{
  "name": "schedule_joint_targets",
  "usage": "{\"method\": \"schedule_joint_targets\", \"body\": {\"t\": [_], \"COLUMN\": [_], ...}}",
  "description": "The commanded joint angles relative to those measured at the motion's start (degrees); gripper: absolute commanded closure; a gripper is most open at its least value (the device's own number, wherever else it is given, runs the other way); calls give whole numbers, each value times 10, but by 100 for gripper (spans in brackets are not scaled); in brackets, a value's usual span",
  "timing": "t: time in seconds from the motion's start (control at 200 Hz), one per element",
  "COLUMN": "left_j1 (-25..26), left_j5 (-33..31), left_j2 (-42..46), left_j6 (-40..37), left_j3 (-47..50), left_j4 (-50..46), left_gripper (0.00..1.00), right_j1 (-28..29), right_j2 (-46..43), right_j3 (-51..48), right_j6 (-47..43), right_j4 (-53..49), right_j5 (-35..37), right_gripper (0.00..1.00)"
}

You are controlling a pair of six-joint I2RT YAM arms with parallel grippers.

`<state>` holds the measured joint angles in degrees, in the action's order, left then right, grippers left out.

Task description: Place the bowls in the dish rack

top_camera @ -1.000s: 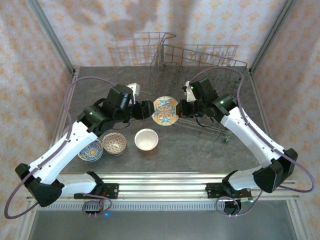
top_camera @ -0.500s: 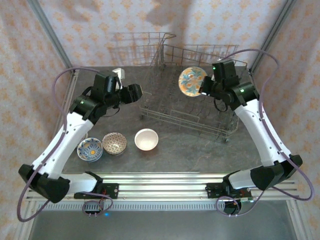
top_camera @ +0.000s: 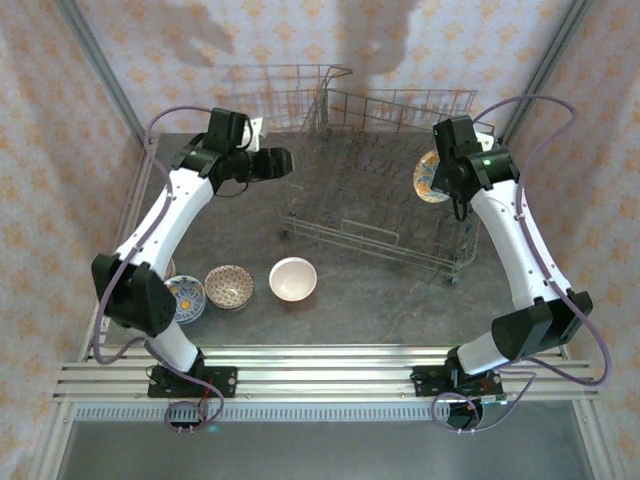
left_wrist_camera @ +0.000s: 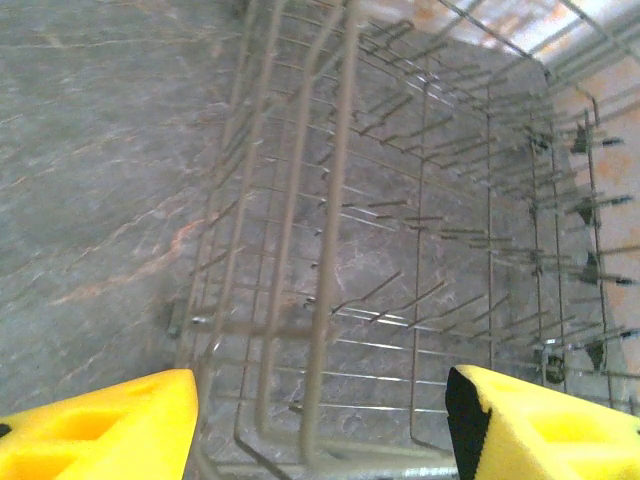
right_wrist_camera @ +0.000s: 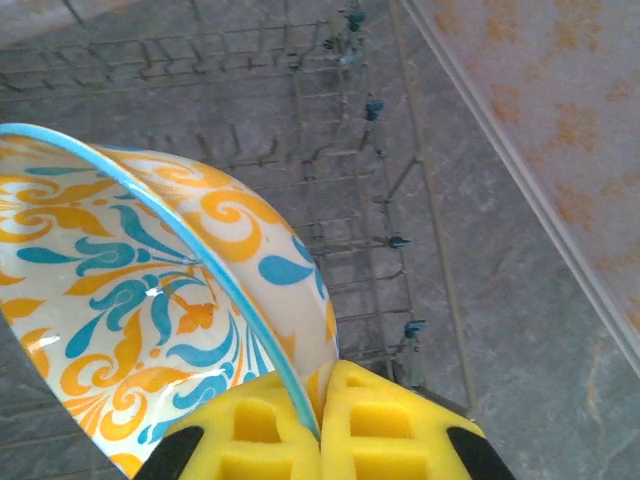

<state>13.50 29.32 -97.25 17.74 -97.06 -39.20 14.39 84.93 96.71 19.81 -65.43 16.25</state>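
The orange-and-blue floral ceramic bowl point(top_camera: 430, 177) point(right_wrist_camera: 150, 300) is held tilted at the far right end of the grey wire dish rack point(top_camera: 370, 240) point(right_wrist_camera: 340, 150), its light blue rim pinched between the yellow pads of my right gripper point(top_camera: 447, 180) point(right_wrist_camera: 320, 400), which is clamped fully on that rim. Whether the bowl touches the tines below, I cannot tell. At the rack's far left end, my left gripper point(top_camera: 280, 160) point(left_wrist_camera: 320, 420) hovers with its jaws parted wide and nothing between them, the rack's wall and rows of upright tines point(left_wrist_camera: 330, 250) directly beneath. On the grey stone-look table point(top_camera: 360, 300), near and left of the rack, three more bowls sit in a row: a plain white bowl point(top_camera: 293, 279), a brown speckled bowl point(top_camera: 229, 287) and a blue-and-orange patterned bowl point(top_camera: 183, 298), the last partly behind my left arm.
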Motion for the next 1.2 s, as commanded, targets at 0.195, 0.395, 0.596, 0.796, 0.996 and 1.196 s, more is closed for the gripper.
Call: {"method": "schedule_joint_targets", "body": {"t": [0.195, 0.395, 0.596, 0.796, 0.996, 1.196], "left_j1": [2, 25, 46, 65, 77, 108], "left_j5": [-60, -106, -121, -172, -218, -236], "left_j2": [-99, -150, -170, -189, -166, -136], "left_j6": [-123, -111, -86, -31, 62, 163], "left_j3": [-132, -180, -191, -206, -169, -107], "left_j4": [-126, -148, -146, -163, -139, -89], "left_gripper": [36, 52, 63, 79, 96, 100], "right_j1": [-5, -5, -5, -5, -5, -5], "right_j2": [19, 50, 87, 130, 156, 144], "right_j3": [1, 18, 37, 80, 149, 136], "right_j6": [38, 28, 11, -16, -44, -71], "right_j4": [-30, -31, -48, -47, -86, -86], "right_j5": [105, 106, 144, 147, 125, 163], "right_gripper": [100, 100, 100, 100, 100, 100]}}
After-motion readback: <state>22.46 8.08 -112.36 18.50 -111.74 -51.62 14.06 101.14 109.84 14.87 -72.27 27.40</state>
